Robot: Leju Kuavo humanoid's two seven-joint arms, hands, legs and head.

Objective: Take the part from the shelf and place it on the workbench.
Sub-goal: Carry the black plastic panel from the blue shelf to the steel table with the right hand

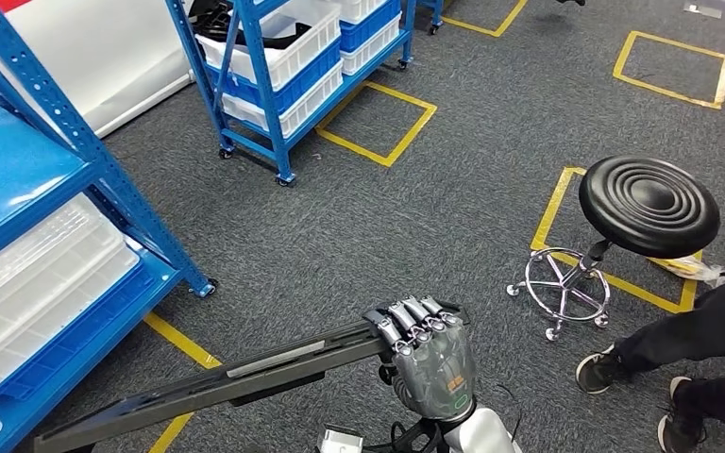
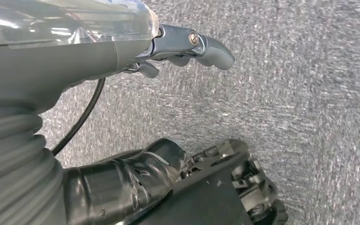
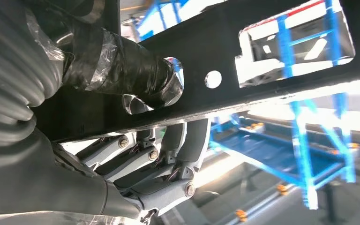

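The part (image 1: 245,373) is matt black metal with a smooth grey strip. The right hand (image 1: 431,354) gripping it is silvery-grey metal with a dull sheen. The carpet (image 1: 415,217) is rough grey. The stool (image 1: 649,205) has a glossy black ribbed seat on chrome legs. The shelf (image 1: 104,170) frames are glossy blue-painted metal holding translucent white plastic bins (image 1: 38,283).

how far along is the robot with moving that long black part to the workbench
Done: the long black part is off the shelf. In hand: the right hand grips one end, carrying it above the carpet. Left: reaching a workbench and setting it down. The left hand holds nothing.
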